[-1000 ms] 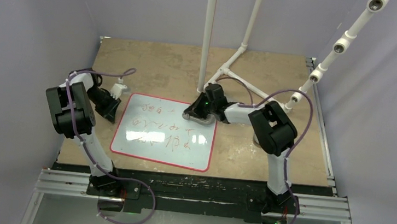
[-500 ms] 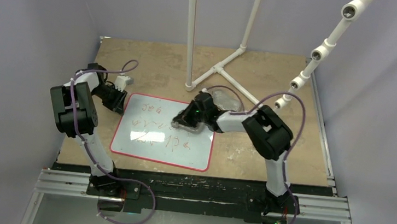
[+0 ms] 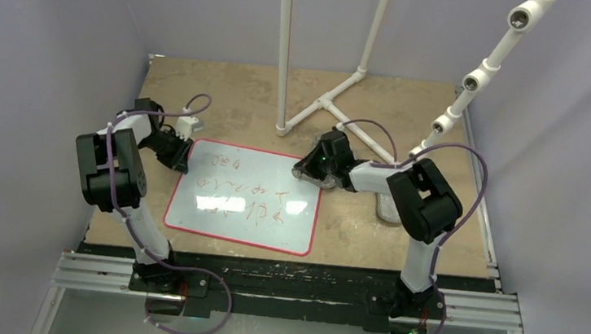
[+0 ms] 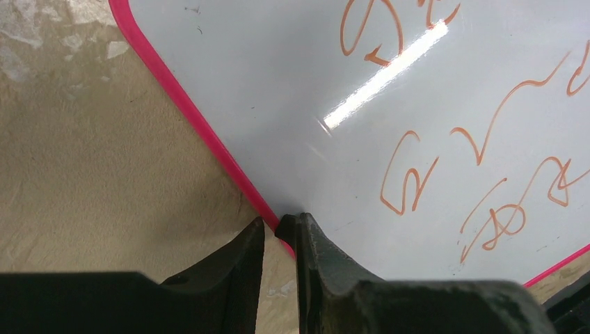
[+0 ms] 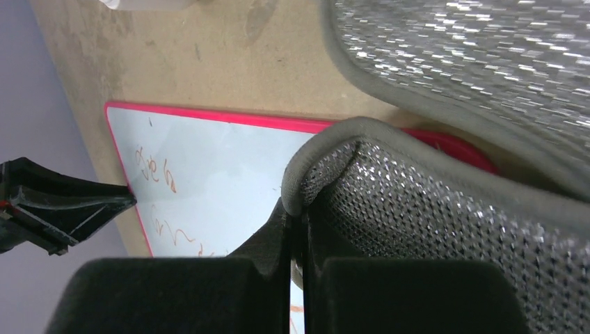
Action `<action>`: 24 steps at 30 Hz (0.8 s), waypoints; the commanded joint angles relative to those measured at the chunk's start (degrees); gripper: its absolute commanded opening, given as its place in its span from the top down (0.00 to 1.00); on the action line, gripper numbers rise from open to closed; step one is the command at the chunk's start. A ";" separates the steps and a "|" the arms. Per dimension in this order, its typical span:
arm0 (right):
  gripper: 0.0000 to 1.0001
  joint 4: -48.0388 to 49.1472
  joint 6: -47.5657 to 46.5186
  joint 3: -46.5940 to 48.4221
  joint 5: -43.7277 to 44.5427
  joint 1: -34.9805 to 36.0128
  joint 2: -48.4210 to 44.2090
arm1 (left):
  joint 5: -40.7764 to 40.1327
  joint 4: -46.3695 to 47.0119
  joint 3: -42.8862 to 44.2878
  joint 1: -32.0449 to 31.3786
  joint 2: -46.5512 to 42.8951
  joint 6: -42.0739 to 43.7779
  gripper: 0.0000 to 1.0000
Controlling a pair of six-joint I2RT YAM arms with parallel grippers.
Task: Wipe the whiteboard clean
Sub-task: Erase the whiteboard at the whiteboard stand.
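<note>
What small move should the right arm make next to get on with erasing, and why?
Probably slide the right gripper with its silvery-grey pad leftward and nearer, onto the red writing. The pad sits at the whiteboard's far right corner, the scribbles look unerased, and the left gripper is closing on the left rim to steady it.
</note>
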 commanded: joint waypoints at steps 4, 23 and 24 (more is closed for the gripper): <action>1.00 -0.80 1.66 10.98 1.43 11.26 7.77 | 1.19 -0.93 -7.84 -4.08 4.29 2.52 0.79; 1.00 -6.25 -0.40 12.98 4.17 17.30 9.58 | 5.53 -4.47 -9.21 -4.49 4.11 6.98 0.82; 1.00 -6.63 -0.19 17.08 3.25 18.16 12.35 | 5.48 -4.60 -9.26 -4.51 3.77 7.17 0.83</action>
